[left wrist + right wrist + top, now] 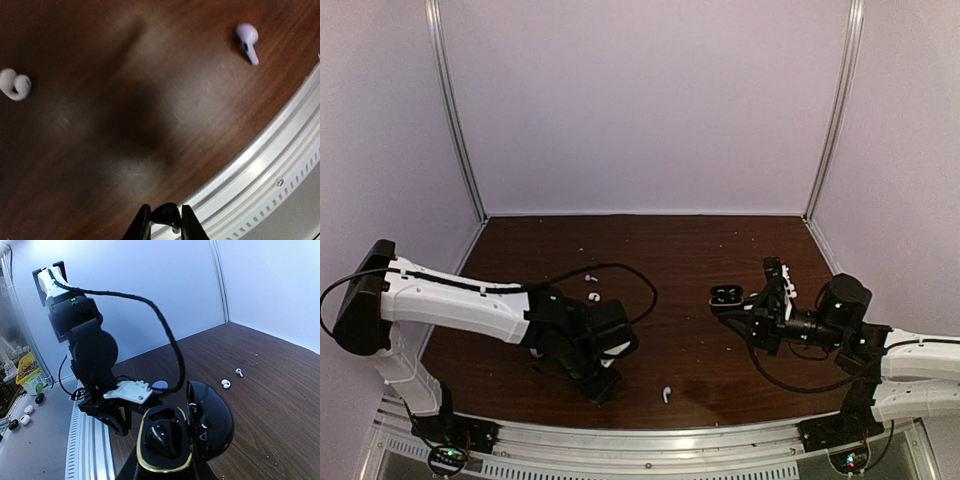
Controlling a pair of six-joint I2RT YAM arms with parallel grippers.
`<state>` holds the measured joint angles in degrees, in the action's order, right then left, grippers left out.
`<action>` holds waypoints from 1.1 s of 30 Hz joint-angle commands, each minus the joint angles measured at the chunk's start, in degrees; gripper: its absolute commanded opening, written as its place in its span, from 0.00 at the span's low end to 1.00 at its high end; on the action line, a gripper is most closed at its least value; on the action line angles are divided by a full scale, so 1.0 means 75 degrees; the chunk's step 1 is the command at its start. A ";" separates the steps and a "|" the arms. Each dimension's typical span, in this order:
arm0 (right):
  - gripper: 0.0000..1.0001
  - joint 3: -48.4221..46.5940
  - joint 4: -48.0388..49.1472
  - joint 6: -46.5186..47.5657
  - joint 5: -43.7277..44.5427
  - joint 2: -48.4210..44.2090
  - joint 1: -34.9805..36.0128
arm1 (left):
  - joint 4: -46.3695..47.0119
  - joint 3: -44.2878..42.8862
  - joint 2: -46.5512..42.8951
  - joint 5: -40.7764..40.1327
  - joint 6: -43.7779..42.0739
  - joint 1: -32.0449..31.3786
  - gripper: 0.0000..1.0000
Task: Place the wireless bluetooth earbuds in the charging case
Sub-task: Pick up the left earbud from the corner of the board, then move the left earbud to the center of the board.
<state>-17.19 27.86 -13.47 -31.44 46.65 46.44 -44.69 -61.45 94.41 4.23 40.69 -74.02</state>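
Observation:
My right gripper [740, 310] is shut on an open black charging case with a gold rim [165, 440], held above the table at the right. Its lid [215, 420] stands open, and one black earbud [162, 435] sits in a well. My left gripper [166, 222] is shut on a small black earbud [167, 214] low over the table's front edge [603, 388]. A lavender stemmed earbud [247, 41] lies near the front rail [666, 394]. A curled white earbud [15, 84] and a white stemmed earbud [591, 279] lie mid-table.
The aluminium front rail [270, 160] runs just under the left gripper. The left arm's black cable [640, 285] loops over the table middle. Small black and white pieces [25, 412] lie off the table beyond the rail. White walls enclose the back and sides.

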 commanded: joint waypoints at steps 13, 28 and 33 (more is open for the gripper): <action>0.00 0.0019 -0.0315 -0.0093 0.0499 -0.0682 -0.0303 | 0.0114 -0.2431 0.2104 -0.0059 -0.3128 0.2011 0.19; 0.00 0.0004 -0.0375 -0.0045 0.0427 -0.0823 -0.0325 | -0.1139 -0.2885 0.2810 -0.0036 -0.3630 0.1983 0.21; 0.00 0.0007 -0.0355 -0.0032 0.0404 -0.0842 -0.0323 | -0.1401 -0.3080 0.3105 -0.0207 -0.3729 0.1910 0.26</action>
<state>-17.19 24.56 -13.74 -28.47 40.86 44.31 -52.16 -82.30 116.09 3.60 14.33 -59.00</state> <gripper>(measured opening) 0.226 0.238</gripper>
